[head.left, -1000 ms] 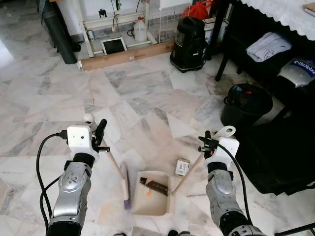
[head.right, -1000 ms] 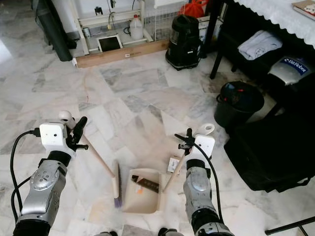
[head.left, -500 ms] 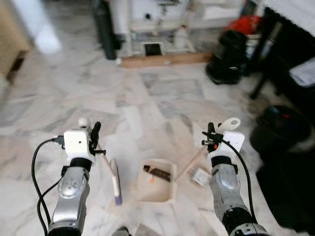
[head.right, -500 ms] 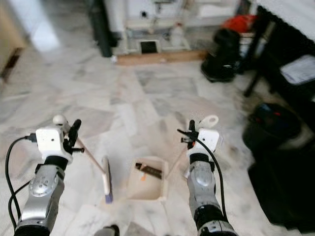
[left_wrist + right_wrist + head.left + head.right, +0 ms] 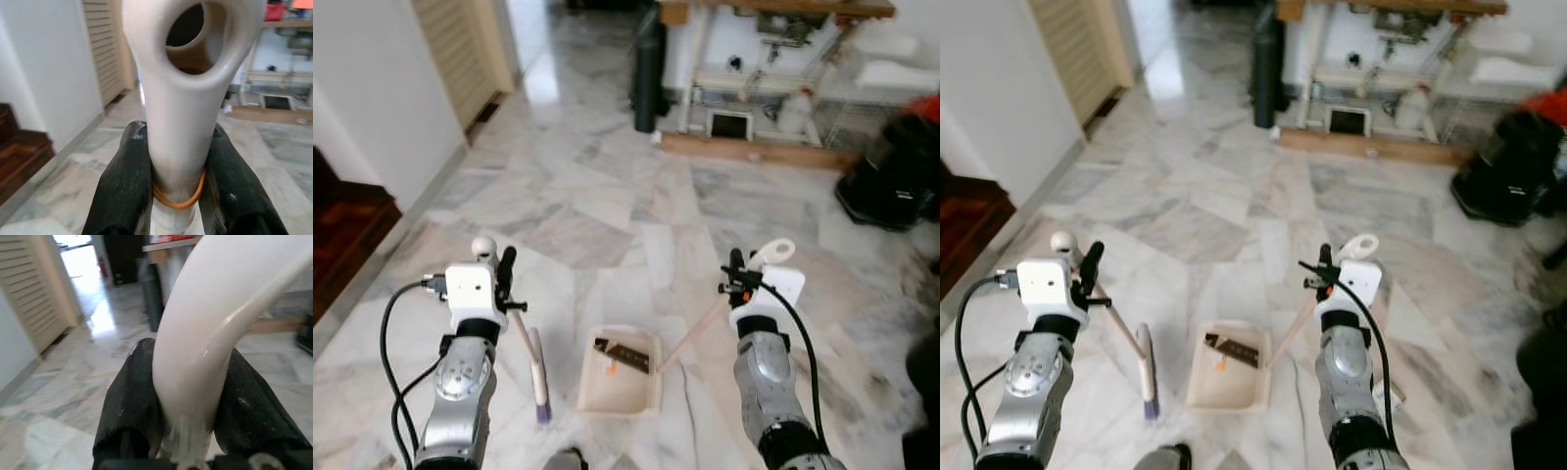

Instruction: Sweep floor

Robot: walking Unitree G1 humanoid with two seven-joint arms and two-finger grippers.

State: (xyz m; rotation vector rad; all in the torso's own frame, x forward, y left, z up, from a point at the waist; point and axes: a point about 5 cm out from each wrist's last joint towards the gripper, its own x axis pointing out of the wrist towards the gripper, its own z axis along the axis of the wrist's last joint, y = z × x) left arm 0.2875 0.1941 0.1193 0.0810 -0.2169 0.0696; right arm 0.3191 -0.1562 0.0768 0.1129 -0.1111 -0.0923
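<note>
While both arms are raised over the marble floor (image 5: 607,206), the views read as follows.

Left eye view, broom: the left gripper (image 5: 505,279) is clenched on the top of the broom (image 5: 530,357); its long axis slants from the gripper down and toward the robot's right, brush end on the floor just left of the dustpan.
Left eye view, dustpan: the right gripper (image 5: 736,277) grasps the dustpan handle (image 5: 695,333), which slopes down to the robot's left into the cream dustpan (image 5: 620,372) lying flat on the floor between the arms.
Left eye view, dustpan contents: a dark flat strip (image 5: 622,355) and a small orange scrap (image 5: 610,369) lie inside.
Right eye view, surroundings: a louvred door (image 5: 1077,49) stands far left, a white shelf frame (image 5: 1371,78) and a black vacuum cleaner (image 5: 1503,166) at the back.
Left wrist view, grip: black fingers (image 5: 122,186) press either side of the white handle loop (image 5: 188,93), an orange rubber band (image 5: 178,198) around its neck.
Right wrist view, grip: black fingers (image 5: 129,401) squeeze the white curved handle end (image 5: 215,338).
</note>
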